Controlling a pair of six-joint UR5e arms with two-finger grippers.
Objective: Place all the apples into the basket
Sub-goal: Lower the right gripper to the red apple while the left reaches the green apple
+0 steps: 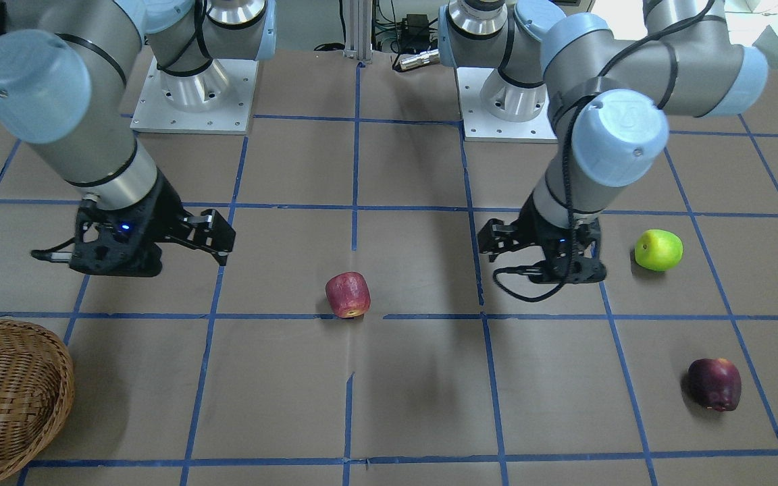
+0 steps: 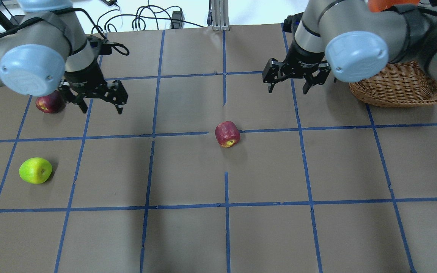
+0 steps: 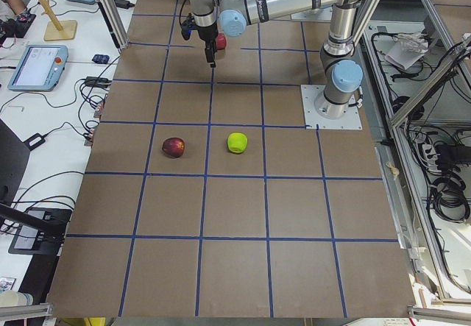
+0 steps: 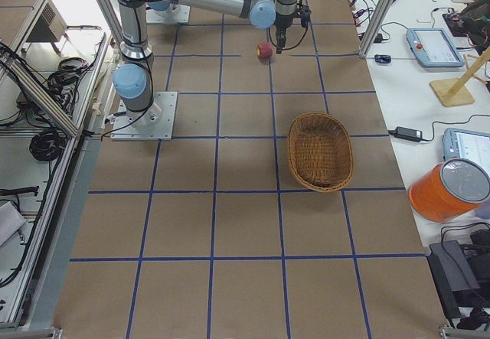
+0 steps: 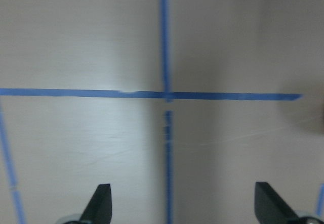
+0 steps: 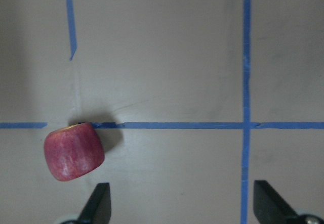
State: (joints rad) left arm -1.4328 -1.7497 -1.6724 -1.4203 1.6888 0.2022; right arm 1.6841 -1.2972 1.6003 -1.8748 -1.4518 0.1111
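Overhead exterior view: a desk (image 2: 271, 235) under brown sheeting, marked into squares by blue tape (image 2: 188, 207), with both arms reaching out over its far half.
Left jaws: spread wide and holding nothing, above the desk. The left wrist view shows both tips far apart over bare sheeting and a tape crossing.
Right jaws: also spread wide and empty, above the desk. In the right wrist view the red apple lies ahead of them, off toward the tip on that view's left, not between the tips.
Red apple (image 2: 227, 134): speckled, lying near the middle of the desk against a tape line, clear of both arms.
Green apple (image 2: 35, 170): on the robot's left side, alone inside a square, on the half nearer the robot.
Maroon apple (image 2: 48, 103): on the left side too, farther out, partly hidden behind the left arm in the overhead view.
Basket (image 2: 396, 85): woven wicker, on the far right of the desk, partly covered by the right arm in the overhead view.
Task state: all three apples lie on the desk outside the basket, each well apart from it.
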